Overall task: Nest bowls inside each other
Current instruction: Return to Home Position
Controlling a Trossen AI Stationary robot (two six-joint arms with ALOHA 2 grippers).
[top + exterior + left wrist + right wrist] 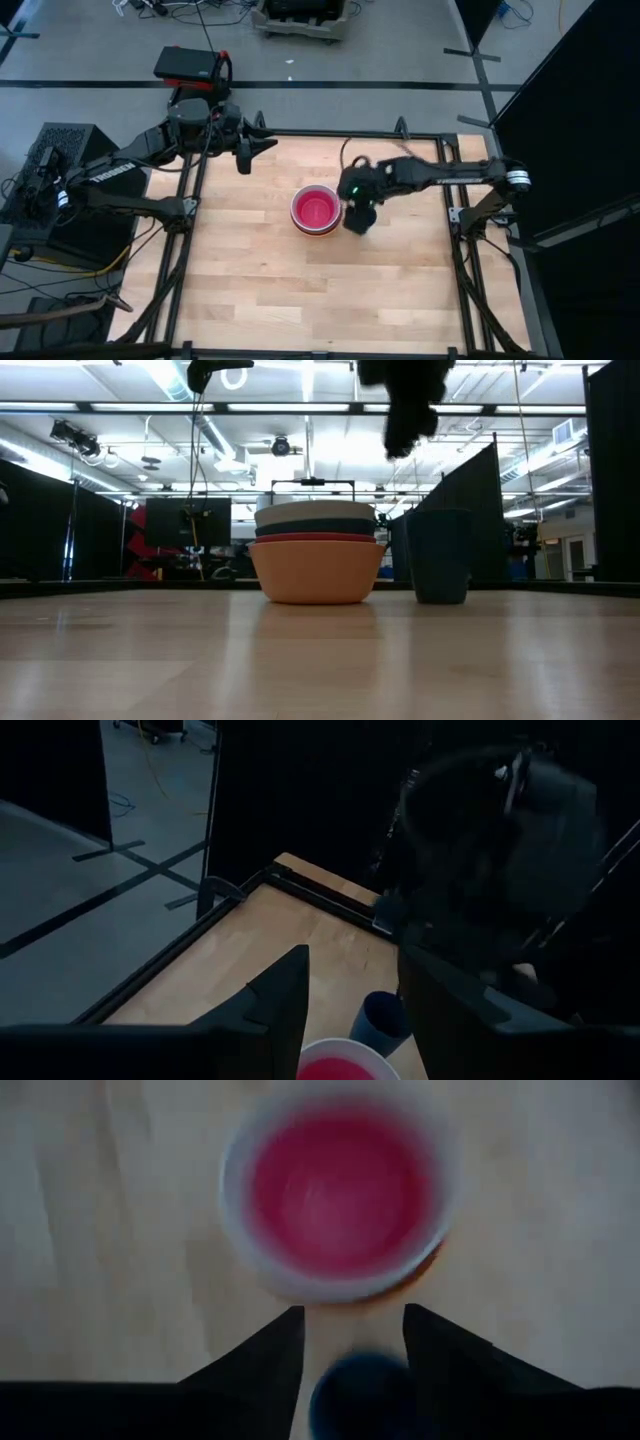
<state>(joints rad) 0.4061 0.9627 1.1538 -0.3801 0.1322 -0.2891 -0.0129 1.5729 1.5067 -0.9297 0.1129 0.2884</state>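
Observation:
The bowls stand nested in one stack (316, 565) at mid-table: orange at the bottom, then red, teal and white rims. The pink bowl (315, 209) lies inside the white one (240, 1230). A dark blue cup (440, 555) stands upright on the table just right of the stack. My right gripper (358, 218) hangs open well above the cup (358, 1390), pointing steeply down, touching nothing. My left gripper (250, 152) waits open and raised near the table's far left corner, nothing between its fingers (285, 995).
A black metal frame (190, 250) borders the wooden tabletop (300, 290). Bare wood lies on the near and left sides of the stack. Black curtains and room clutter (190, 525) show beyond the far edge.

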